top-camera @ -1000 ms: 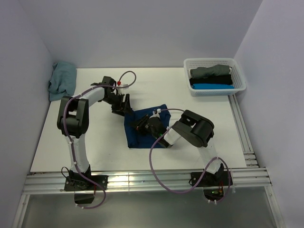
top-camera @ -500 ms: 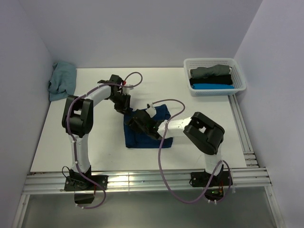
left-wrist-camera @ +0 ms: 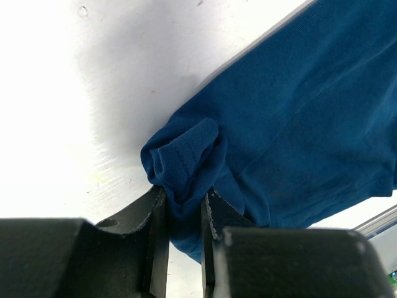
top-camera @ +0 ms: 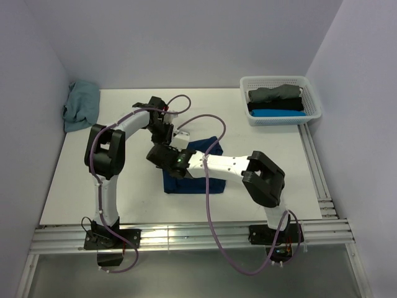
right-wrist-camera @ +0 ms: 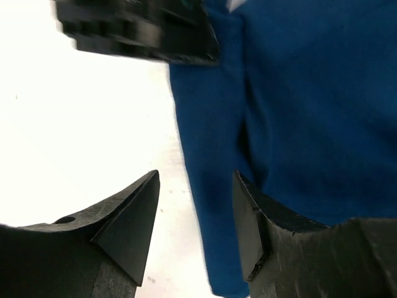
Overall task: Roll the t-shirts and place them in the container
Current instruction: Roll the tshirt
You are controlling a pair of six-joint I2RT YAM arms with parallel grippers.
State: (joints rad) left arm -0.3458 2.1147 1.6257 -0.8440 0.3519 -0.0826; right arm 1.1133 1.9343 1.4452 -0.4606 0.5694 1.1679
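The dark navy t-shirt [top-camera: 176, 184] lies folded mid-table, partly under my right arm. My left gripper [top-camera: 166, 136] is at its far left corner. In the left wrist view it [left-wrist-camera: 183, 203] is shut on a bunched fold of the shirt [left-wrist-camera: 298, 112]. My right gripper [top-camera: 156, 155] reaches across the shirt to its left edge. In the right wrist view it [right-wrist-camera: 195, 186] is open and straddles that edge of the shirt [right-wrist-camera: 298, 112], one fingertip [right-wrist-camera: 139, 205] over bare table, the other over cloth. The left gripper [right-wrist-camera: 142, 28] shows blurred at the top there.
A white lattice basket [top-camera: 313, 99] at the back right holds a grey roll [top-camera: 273, 93], a black roll [top-camera: 276, 105] and a bright blue roll [top-camera: 277, 113]. A pale teal shirt [top-camera: 82, 105] lies crumpled at the back left by the wall.
My right arm has stretched left across the shirt, its gripper now at the shirt's left edge. My left gripper has closed on the shirt's far corner.
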